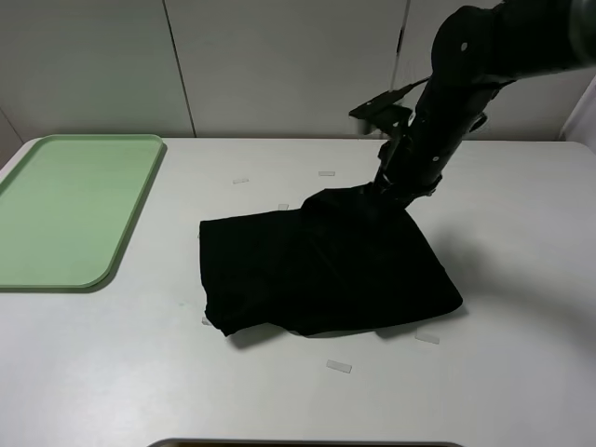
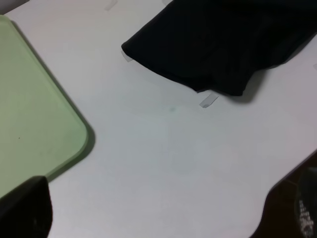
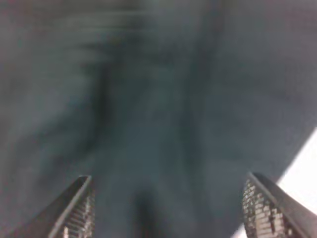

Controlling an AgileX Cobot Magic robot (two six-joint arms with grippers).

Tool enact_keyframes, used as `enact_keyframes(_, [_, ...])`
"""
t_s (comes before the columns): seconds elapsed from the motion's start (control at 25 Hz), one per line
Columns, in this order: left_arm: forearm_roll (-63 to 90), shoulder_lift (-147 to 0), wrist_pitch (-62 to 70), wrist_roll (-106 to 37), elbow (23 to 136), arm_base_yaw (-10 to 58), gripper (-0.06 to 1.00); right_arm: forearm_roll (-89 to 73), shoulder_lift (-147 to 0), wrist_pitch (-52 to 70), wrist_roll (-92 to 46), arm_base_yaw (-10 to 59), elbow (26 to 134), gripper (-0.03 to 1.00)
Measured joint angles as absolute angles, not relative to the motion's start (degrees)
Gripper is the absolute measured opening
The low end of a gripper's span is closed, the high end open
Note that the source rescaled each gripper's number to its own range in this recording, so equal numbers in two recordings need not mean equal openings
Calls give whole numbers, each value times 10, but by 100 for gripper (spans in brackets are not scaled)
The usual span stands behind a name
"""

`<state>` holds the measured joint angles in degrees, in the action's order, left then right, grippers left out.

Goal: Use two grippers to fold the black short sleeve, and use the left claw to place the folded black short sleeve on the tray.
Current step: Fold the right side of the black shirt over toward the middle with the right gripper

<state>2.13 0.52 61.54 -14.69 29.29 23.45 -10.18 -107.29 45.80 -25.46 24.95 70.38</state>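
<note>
1. The black shirt (image 1: 326,265) lies loosely folded on the white table (image 1: 521,251), well right of the green tray (image 1: 74,209).
2. The right gripper (image 1: 387,185) is above its far edge, jaws apart.
3. The left gripper (image 2: 158,210) hangs spread wide, holding nothing.

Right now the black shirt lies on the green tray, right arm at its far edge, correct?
No. The black shirt lies on the white table, clear of the green tray; the exterior high view shows it. The right arm is at its far edge.
</note>
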Motion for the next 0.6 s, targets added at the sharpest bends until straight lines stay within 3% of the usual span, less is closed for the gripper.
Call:
enact_keyframes(0.4, [21,5,615,-147,293,234,98,108,-1106,422,105,158,704,67])
enact_keyframes(0.6, [21,5,615,-147,293,234,98,110,-1158,420,159,163,704,67])
